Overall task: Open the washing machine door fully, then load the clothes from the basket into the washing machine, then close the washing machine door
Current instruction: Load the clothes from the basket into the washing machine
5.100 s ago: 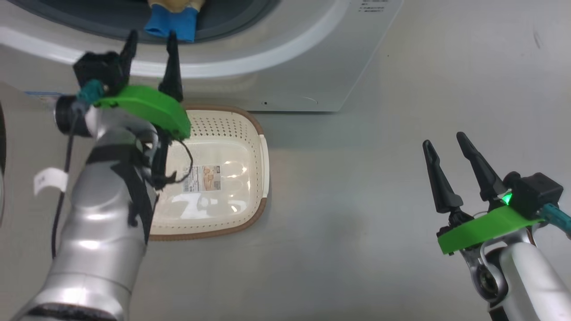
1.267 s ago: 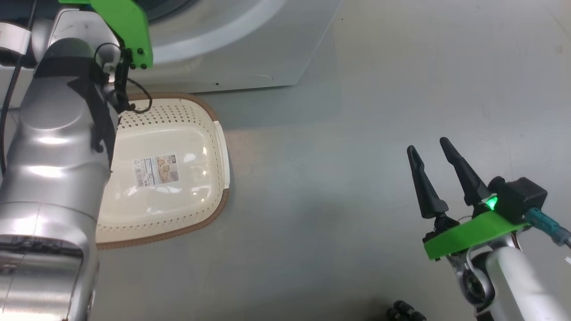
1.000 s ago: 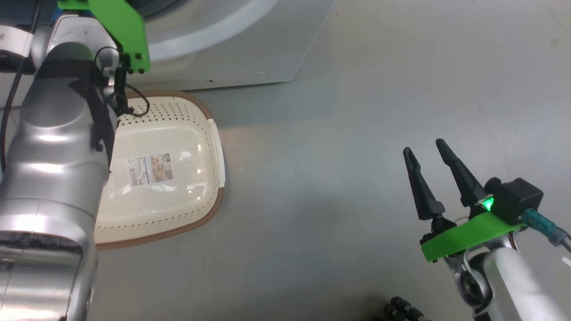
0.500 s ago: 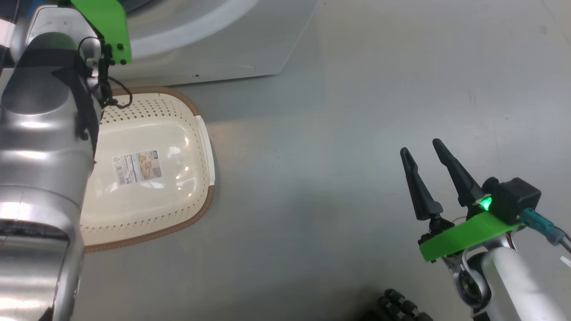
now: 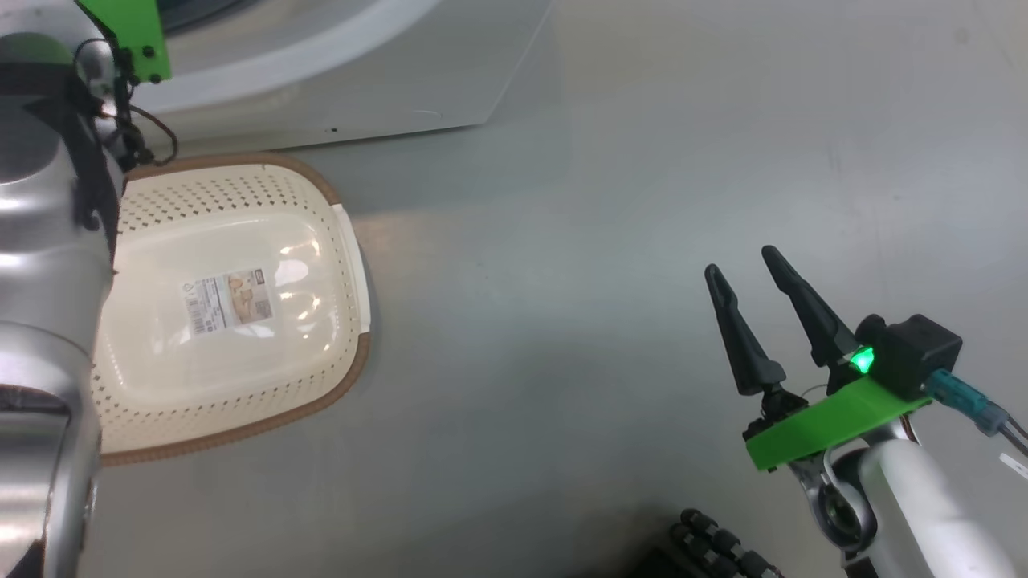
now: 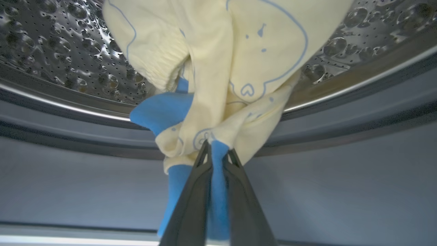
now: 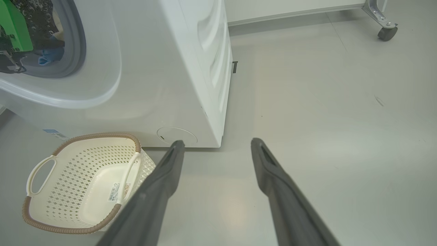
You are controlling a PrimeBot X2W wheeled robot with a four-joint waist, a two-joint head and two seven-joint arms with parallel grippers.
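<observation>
My left gripper [image 6: 216,148] is shut on the clothes [image 6: 239,51], pinching a blue cuff of the pale yellow fabric at the lip of the steel drum [image 6: 51,51]. The fabric hangs over the grey gasket [image 6: 68,136] of the washing machine [image 5: 361,88]. The cream basket [image 5: 233,186] stands on the floor in front of the washer, with just its label sticker inside. In the right wrist view the basket [image 7: 78,160] lies below the washing machine [image 7: 164,68]. My right gripper [image 5: 739,260] hovers open over bare floor, far right of the basket. The washing machine door is out of view.
My silver left forearm [image 5: 40,281] covers the basket's left side in the head view. A ribbed black part [image 5: 715,546] shows at the bottom edge. A caster wheel [image 7: 387,32] stands on the grey floor at the far right.
The head camera has swung, so basket and washer sit further left in the picture. My left jaws have closed onto the clothes. The right gripper has stayed open but moved a little.
</observation>
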